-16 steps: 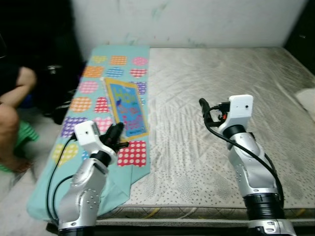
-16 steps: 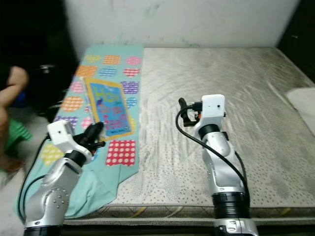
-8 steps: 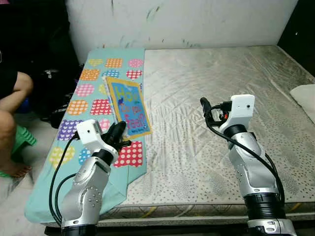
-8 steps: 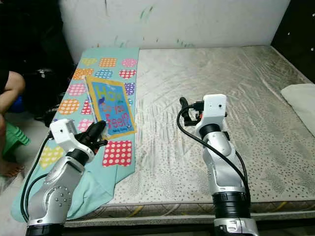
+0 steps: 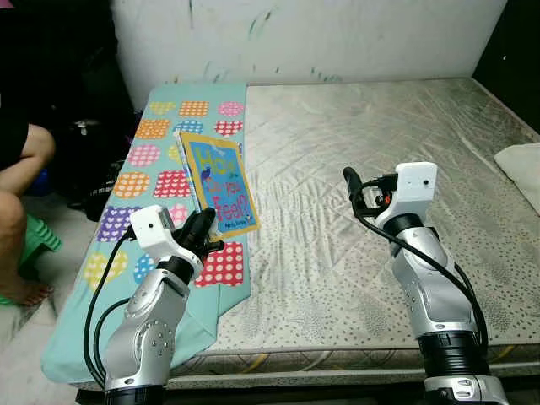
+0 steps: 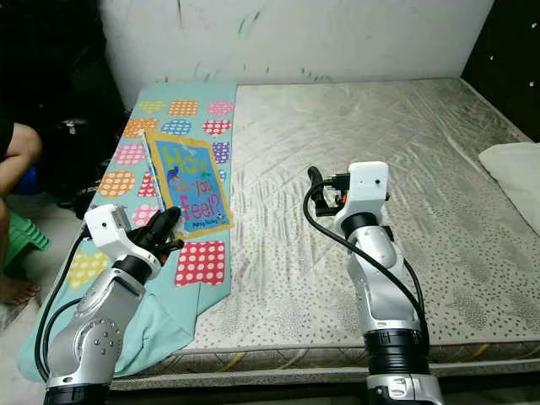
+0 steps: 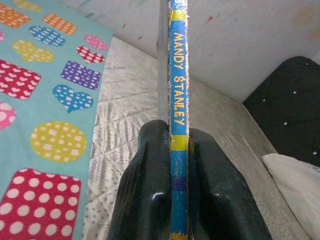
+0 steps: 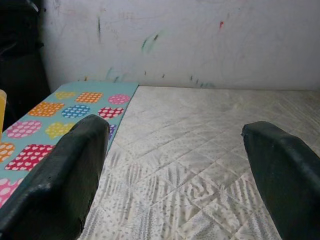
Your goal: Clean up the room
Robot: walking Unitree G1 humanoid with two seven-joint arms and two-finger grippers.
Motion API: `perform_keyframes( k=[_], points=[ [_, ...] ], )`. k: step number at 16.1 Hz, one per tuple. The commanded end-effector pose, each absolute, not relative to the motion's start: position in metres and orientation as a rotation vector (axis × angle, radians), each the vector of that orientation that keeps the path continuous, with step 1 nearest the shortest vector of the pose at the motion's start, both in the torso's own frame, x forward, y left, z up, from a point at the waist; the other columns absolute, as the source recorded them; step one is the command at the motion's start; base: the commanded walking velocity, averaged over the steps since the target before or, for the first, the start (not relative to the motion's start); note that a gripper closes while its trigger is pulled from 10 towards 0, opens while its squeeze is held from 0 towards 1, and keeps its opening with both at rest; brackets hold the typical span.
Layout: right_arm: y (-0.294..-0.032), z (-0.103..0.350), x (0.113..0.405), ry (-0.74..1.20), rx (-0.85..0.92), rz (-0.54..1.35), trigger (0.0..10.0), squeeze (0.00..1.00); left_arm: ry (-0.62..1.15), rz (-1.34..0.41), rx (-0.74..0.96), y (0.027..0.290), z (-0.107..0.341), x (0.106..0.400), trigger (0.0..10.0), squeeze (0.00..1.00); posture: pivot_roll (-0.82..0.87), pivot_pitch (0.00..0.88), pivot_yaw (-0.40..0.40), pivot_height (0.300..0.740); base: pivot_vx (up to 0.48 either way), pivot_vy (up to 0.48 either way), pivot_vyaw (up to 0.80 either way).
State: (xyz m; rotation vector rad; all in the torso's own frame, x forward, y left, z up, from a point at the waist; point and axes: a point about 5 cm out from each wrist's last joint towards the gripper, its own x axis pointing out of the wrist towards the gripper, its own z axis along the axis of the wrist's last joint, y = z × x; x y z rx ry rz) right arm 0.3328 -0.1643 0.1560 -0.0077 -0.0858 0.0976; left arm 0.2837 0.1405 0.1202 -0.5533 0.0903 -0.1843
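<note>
A thin blue picture book [image 5: 218, 184] with a yellow border is gripped at its near edge by my left gripper [image 5: 205, 228], shut on it. The book slants up over a teal blanket [image 5: 152, 152] patterned with coloured hearts and squares. In the left wrist view the book's spine [image 7: 178, 75] stands between the two black fingers [image 7: 147, 185]. My right gripper [image 5: 348, 179] hovers open over the bare grey mattress [image 5: 363, 126], its fingers [image 8: 65, 175] wide apart with nothing between them.
A person's arm and knee [image 5: 21, 169] show at the far left beside a green stool [image 5: 38, 236]. Dark bags [image 5: 84, 152] stand by the bed's left side. A white pillow [image 5: 521, 164] lies at the right edge. A white wall backs the bed.
The whole picture has shifted and sharpened, so the camera moved. Both arms keep their pose, and the book stays in the left gripper.
</note>
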Motion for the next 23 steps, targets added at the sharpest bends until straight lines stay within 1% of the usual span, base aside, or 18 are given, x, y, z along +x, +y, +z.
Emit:
perform_keyframes(
  k=[1,7,10,16,23],
  points=[
    [-0.1643,0.1577,0.3342,-0.096,-0.002,0.095,10.0,0.00,0.057,-0.208,-0.546,0.1384,0.1294,0.2871,10.0,0.00,-0.17,0.000,0.023,0.740,0.000,0.000,0.00],
    [-0.1643,0.1573,0.3338,-0.097,-0.003,0.092,10.0,0.00,0.062,-0.214,-0.541,0.1374,0.1289,0.2871,10.0,0.00,-0.17,0.000,0.025,0.740,0.000,0.321,0.00],
    [-0.1648,0.1570,0.3341,-0.096,-0.006,0.090,10.0,0.00,0.064,-0.215,-0.541,0.1370,0.1290,0.2877,10.0,0.00,-0.17,0.000,0.025,0.740,0.000,0.480,0.00],
    [-0.1648,0.1555,0.3335,-0.093,-0.009,0.094,10.0,0.00,0.044,-0.229,-0.533,0.1354,0.1314,0.2871,10.0,0.00,-0.17,0.000,0.025,0.740,0.000,0.000,0.00],
    [-0.1628,0.1535,0.3325,-0.087,-0.019,0.113,10.0,0.00,0.046,-0.230,-0.534,0.1346,0.1313,0.2870,10.0,0.00,-0.17,0.000,0.023,0.740,0.000,-0.312,0.00]
  ],
)
